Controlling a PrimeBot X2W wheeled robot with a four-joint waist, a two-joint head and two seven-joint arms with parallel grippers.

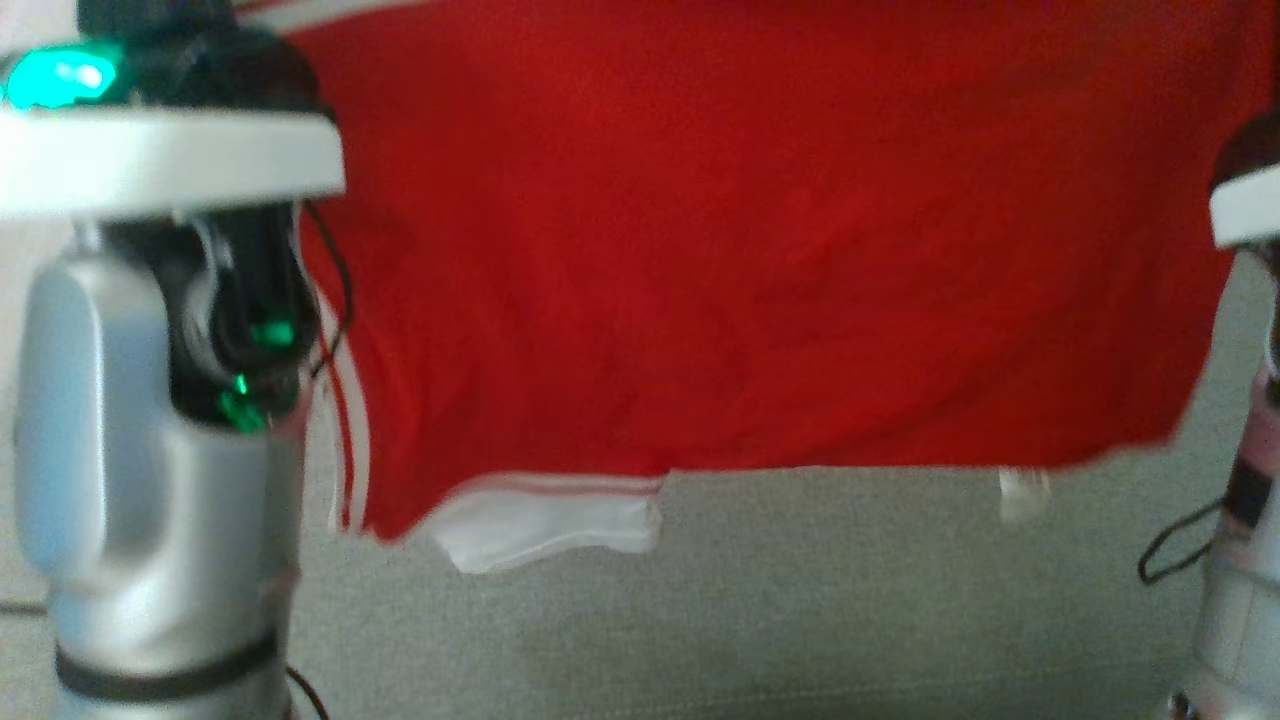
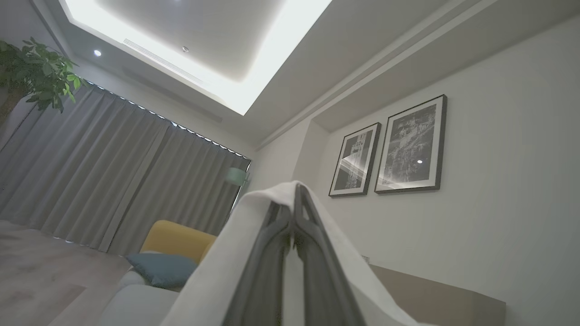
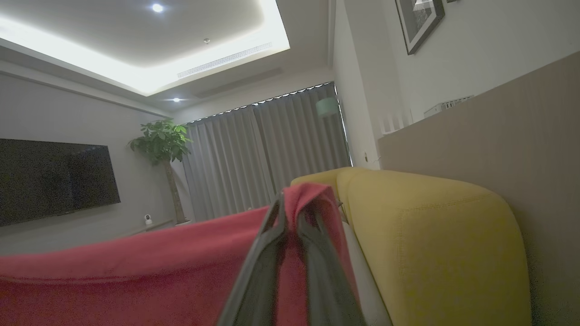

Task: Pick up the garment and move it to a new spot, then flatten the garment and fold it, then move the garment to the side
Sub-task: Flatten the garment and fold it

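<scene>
While your left gripper clamps white trim and your right gripper clamps red cloth, the garment hangs spread over a grey surface.

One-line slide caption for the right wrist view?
Right hand shut on an edge of the red fabric garment, held up beside a yellow upholstered sofa.

Blurred garment; top cut off by frame edge.
</scene>
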